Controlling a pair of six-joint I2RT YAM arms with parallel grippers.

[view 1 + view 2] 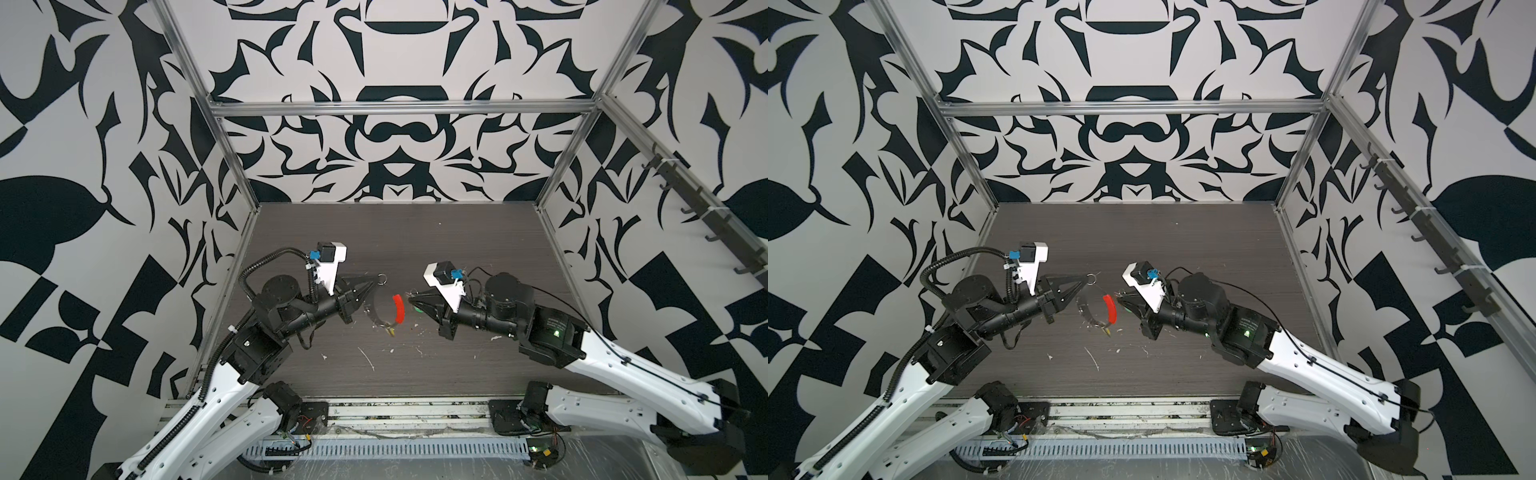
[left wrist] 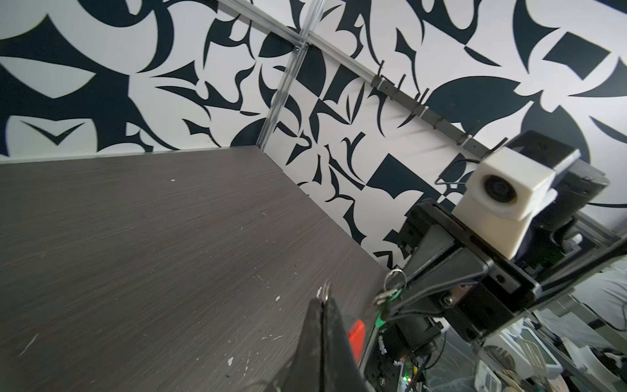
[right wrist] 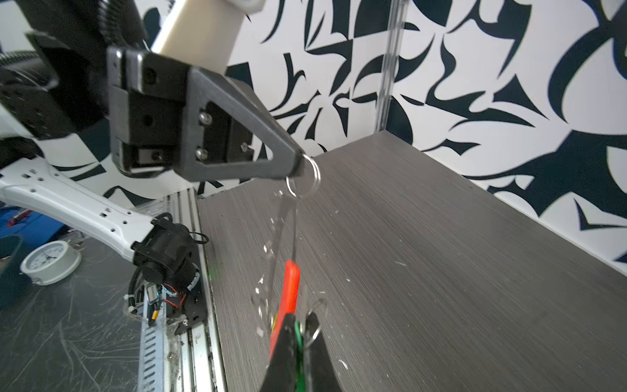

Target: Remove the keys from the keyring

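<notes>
The left gripper (image 1: 374, 284) is pinched fully closed on the keyring (image 1: 381, 277), its jaw tips nipping the rim of the thin silver wire ring, which sticks out at about 1 o'clock from the tips in both top views. The right wrist view shows this grip (image 3: 303, 180) clearly, held up above the dark wood-grain table (image 1: 457, 249). From the ring the swinging keys hang (image 1: 371, 309), blurred into an arc that curls round toward 5 o'clock, and the red key is at 3 o'clock of the curl. The yellow key (image 1: 390, 330) sits at 6 o'clock of the curl, just below the red key; whether it touches the table cannot be told. The right gripper (image 1: 412, 297) faces the left one from 3 o'clock, near the red key. Its jaws are closed on the green key (image 3: 298, 339), whose edge shows between them in the right wrist view. The key's tiny metal loop (image 3: 317, 322) pokes out beside the tips, well apart from the wire ring. White flecks (image 1: 368, 361) lie scattered on the table at 6 o'clock of both grippers.
</notes>
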